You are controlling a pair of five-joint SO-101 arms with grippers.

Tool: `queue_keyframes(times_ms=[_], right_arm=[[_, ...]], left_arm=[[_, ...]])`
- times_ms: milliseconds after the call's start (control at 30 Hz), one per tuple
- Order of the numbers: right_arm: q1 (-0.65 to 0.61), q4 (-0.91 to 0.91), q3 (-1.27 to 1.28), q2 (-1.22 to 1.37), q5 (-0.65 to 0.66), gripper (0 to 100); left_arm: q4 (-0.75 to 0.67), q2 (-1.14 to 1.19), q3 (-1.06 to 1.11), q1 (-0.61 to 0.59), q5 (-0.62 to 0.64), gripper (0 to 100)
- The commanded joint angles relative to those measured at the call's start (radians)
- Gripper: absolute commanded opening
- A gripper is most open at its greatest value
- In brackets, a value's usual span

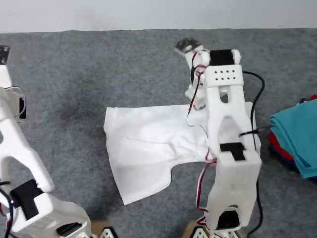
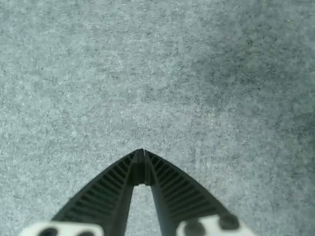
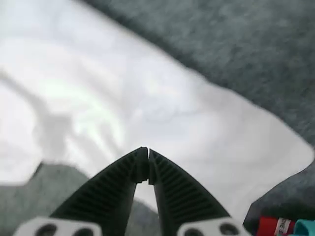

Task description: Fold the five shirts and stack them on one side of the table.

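High view: white shirt [image 1: 143,144] lying spread and creased mid-table [image 1: 64,74]; teal shirt [image 1: 297,131] folded atop red shirt [image 1: 277,146] at the right edge. Right gripper [image 3: 147,153] above the white shirt, tips pinched together, gripping nothing. Left gripper [image 2: 143,153] likewise closed and empty, over bare table.

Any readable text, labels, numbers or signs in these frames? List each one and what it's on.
No text can be read in any view.
White tag on the red garment beside the teal shirt: there are dark marks on it, too blurred to read.
White shirt: no print visible.
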Motion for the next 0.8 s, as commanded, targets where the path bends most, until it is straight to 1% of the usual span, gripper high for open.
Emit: queue_keyframes(times_ms=[0, 167, 267, 367, 467, 600, 767], right_arm=[[-0.045, 0.041, 0.241, -0.262, 0.081, 1.0], [-0.130, 0.033, 0.551, -0.509, 0.258, 1.0], [-0.193, 0.007, 0.709, -0.622, 0.373, 1.0], [-0.265, -0.058, 0.847, -0.700, 0.451, 1.2], [-0.358, -0.125, 0.961, -0.740, 0.479, 4.0], [-0.486, -0.185, 1.040, -0.753, 0.476, 13.6], [-0.570, -0.294, 1.115, -0.751, 0.476, 23.6]], left_arm=[[0.006, -0.043, -0.035, -0.005, 0.011, 0], [-0.008, -0.043, -0.036, -0.011, 0.003, 0], [-0.048, -0.043, -0.036, -0.058, 0.003, 0], [-0.074, -0.041, -0.035, -0.115, 0.003, 0], [-0.077, -0.041, -0.033, -0.141, -0.011, 0], [-0.078, -0.041, -0.005, -0.140, -0.046, 0], [-0.129, -0.041, 0.041, -0.141, -0.046, 0]])
